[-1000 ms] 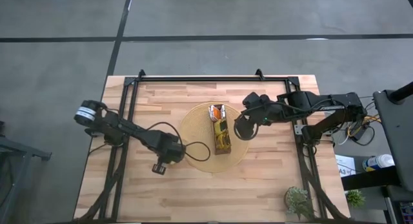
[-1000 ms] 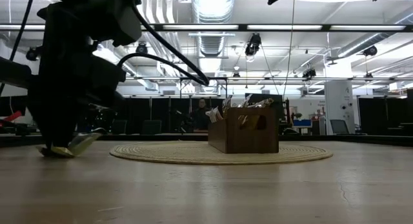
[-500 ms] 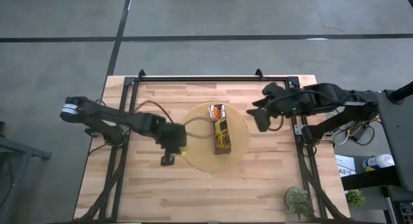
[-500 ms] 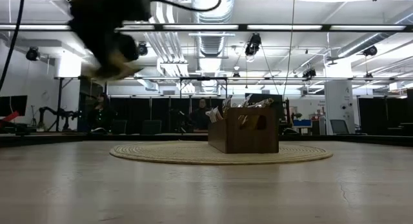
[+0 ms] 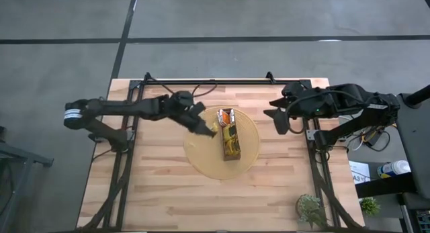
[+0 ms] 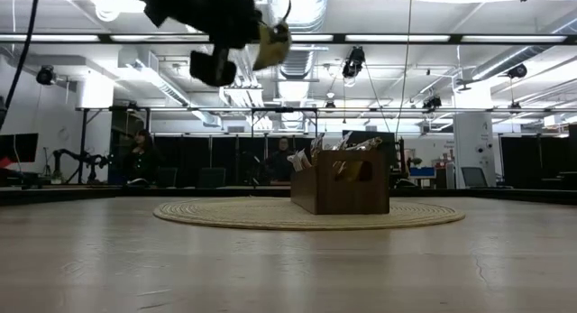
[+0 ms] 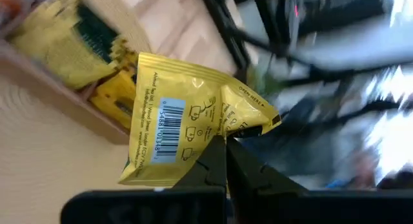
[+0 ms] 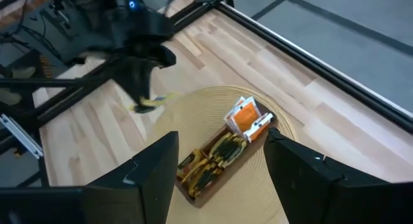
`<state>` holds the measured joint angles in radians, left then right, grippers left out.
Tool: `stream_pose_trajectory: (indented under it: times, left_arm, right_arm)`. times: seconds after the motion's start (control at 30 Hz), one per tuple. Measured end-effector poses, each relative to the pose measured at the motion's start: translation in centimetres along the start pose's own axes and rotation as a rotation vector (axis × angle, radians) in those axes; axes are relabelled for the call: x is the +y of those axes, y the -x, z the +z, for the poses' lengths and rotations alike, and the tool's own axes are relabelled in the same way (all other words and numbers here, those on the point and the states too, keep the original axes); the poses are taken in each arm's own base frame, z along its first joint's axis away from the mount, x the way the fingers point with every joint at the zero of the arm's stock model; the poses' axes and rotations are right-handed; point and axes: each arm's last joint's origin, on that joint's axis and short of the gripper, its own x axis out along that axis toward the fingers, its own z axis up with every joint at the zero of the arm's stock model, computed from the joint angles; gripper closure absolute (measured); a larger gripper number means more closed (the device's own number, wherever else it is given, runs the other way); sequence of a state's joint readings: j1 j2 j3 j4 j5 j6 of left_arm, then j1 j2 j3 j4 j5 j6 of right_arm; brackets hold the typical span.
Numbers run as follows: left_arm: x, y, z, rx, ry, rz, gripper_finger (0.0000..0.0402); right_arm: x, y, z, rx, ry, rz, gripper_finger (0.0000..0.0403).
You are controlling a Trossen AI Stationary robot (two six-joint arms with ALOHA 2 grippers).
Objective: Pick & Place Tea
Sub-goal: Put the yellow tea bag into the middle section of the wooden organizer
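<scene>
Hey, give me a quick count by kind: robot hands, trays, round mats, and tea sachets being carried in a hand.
Robot hands: 2, the left hand and the right hand
Trays: 1, the brown tray
Round mats: 1, the woven mat
Carried sachets: 1, the yellow sachet
Total: 5

Even, soft overhead light is falling across the wooden table in the high view, casting only faint shadows; in the low view, ceiling strip lights are glaring white while the near tabletop is lying out of focus; the left gripper is smearing with motion blur there; in the left wrist view the yellow tea sachet is showing fairly sharp while everything behind it is streaking.
</scene>
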<state>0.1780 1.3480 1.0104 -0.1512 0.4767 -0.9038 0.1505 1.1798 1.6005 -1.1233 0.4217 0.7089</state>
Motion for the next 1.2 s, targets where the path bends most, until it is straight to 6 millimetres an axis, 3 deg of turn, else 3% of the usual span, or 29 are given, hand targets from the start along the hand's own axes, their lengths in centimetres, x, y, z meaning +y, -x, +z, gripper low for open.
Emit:
stream_pose_trajectory:
  times: [0.17,0.4,0.53,0.83,1.2]
  left_arm:
    - [1.8,-1.4,1.8,-0.116,0.322,-0.089,0.0401]
    - [3.2,-3.6,2.3,-0.335,0.525,-0.35,0.0401]
    - [3.8,-4.6,1.4,-0.446,0.553,-0.351,0.0401]
    - [5.7,-7.0,-1.2,-0.451,0.517,-0.246,0.0401]
    - [8.6,-9.5,-2.0,-0.461,0.503,-0.247,0.0402]
  right_arm:
    - [0.0,-0.2,-0.2,0.008,0.014,-0.006,0.0179]
    - [-0.1,-0.7,-0.6,0.025,0.028,-0.02,0.0179]
    - [-0.2,-1.2,-1.1,0.041,0.038,-0.033,0.0179]
    - [-0.5,-1.1,-1.3,0.042,0.063,-0.034,0.0179]
    - [-0.8,-0.2,-1.1,0.018,0.041,-0.013,0.0179]
